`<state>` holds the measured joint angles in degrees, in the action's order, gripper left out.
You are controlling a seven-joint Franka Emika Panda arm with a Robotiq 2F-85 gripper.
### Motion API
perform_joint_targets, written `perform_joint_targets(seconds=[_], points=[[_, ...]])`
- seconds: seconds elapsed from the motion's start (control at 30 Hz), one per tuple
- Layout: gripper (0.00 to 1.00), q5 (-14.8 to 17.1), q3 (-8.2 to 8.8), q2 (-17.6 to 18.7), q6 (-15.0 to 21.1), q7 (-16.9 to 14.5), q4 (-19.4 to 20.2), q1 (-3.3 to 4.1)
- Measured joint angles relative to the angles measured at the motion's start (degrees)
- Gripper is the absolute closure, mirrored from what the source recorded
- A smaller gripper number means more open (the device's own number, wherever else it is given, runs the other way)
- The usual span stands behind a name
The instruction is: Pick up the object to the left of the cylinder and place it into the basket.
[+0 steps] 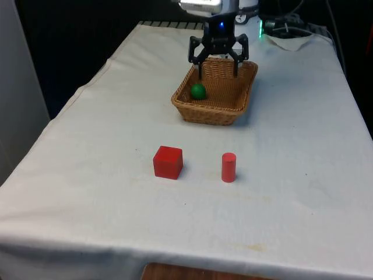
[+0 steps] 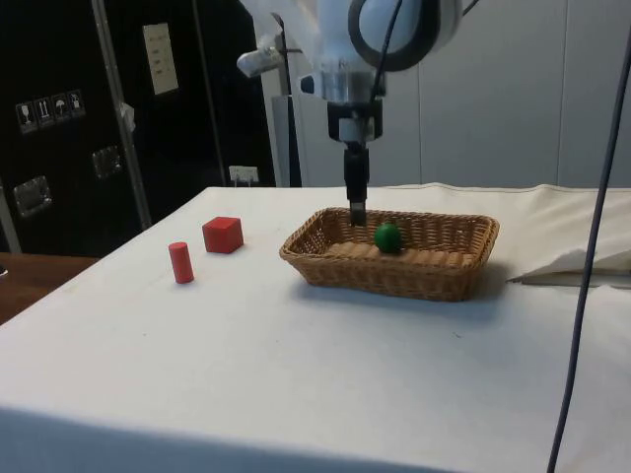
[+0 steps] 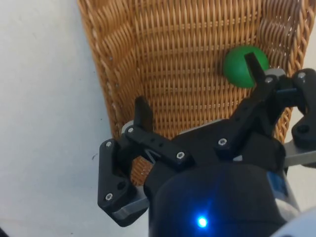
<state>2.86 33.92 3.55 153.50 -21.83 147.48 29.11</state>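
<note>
Front view, working from the near edge outward. Lower centre of frame: red cube [image 1: 168, 162] and red cylinder [image 1: 228, 167] stand side by side on the white-clothed desk [image 1: 87, 204], apart from each other, cube on the front view's left of the cylinder. By the task wording the cube is the pick target from this view. It sits flat on the cloth, untouched, well apart from the end effector. Cylinder is upright. In the side view both sit at middle left, cylinder [image 2: 179, 262] nearer the camera, cube [image 2: 223, 235] just behind it.

Further back, upper centre of the front view: wicker basket [image 1: 192, 108], long axis running away from the camera. A green ball [image 1: 198, 91] rests inside it against the wall on the front view's left. In the side view the ball [image 2: 387, 236] lies roughly mid-basket [image 2: 434, 281].

End effector [image 1: 218, 65] hangs over the basket's near half, fingers wide open, pointing straight down, gripping nothing. The side view puts the fingertips [image 2: 357, 212] about level with the rim. In the wrist view one finger [image 3: 144, 112] is over the weave and the other close beside the ball [image 3: 242, 66], with no contact evident.

Judgement: the open, empty fingers over the basket fit a release pose, yet the cube is not in the basket. The pick remains to be done, and the arm must travel toward the near end of the desk to reach the cube.
</note>
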Motion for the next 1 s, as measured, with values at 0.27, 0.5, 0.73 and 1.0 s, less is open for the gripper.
perform_joint_targets(seconds=[0.27, 0.5, 0.73, 1.0], points=[[0.0, 0.0, 0.11, -1.3, -3.1, 0.3, -2.8, 0.0], [0.0, 0.1, 0.11, -1.1, -6.3, 0.4, -6.4, 0.06], [0.0, 0.4, 0.11, -0.4, -8.4, 0.4, -9.7, 0.11], [0.0, 1.1, 0.11, 0.9, -11.3, 0.3, -14.1, 0.17]])
